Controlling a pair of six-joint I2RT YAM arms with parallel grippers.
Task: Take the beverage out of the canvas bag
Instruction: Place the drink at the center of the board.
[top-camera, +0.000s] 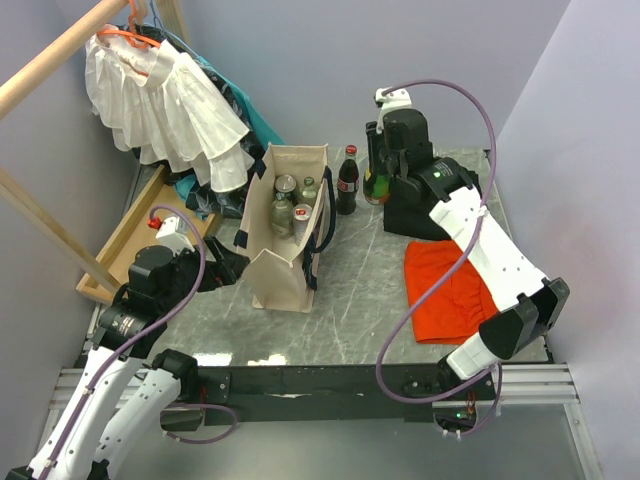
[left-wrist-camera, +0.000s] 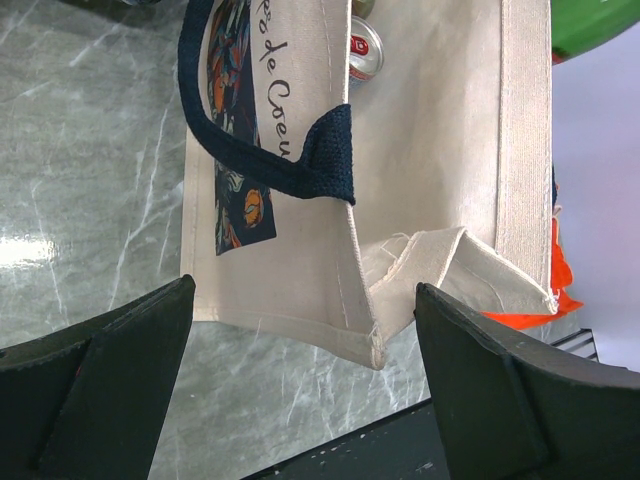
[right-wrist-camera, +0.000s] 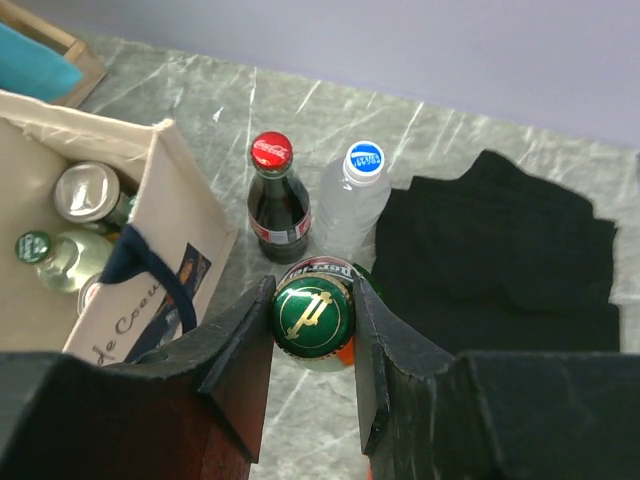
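The right hand (right-wrist-camera: 313, 300) is clenched on the neck of a green glass bottle (right-wrist-camera: 313, 312) with a green-and-gold cap, one finger on each side just under the cap. The bottle is outside the tall cream canvas bag (top-camera: 288, 225) with dark navy strap handles, just to the bag's right, towards the far side of the grey marble worktop (top-camera: 350, 290). Its base is hidden, so it may be resting on the worktop or held just above it.

Close beside it stand a dark cola bottle (right-wrist-camera: 275, 205) with a red cap and a clear plastic water bottle (right-wrist-camera: 355, 200) with a blue cap. Next to them lies a crumpled black cloth (right-wrist-camera: 510, 250).

The bag stands upright and open, with silver cans (right-wrist-camera: 85, 190) and a green-capped bottle (right-wrist-camera: 35, 248) inside. The left hand (left-wrist-camera: 305, 300) is released, its dark fingers (left-wrist-camera: 120, 370) spread wide with the bag's upper corner in front of them. An orange cloth (top-camera: 450, 290) lies flat by the right arm.
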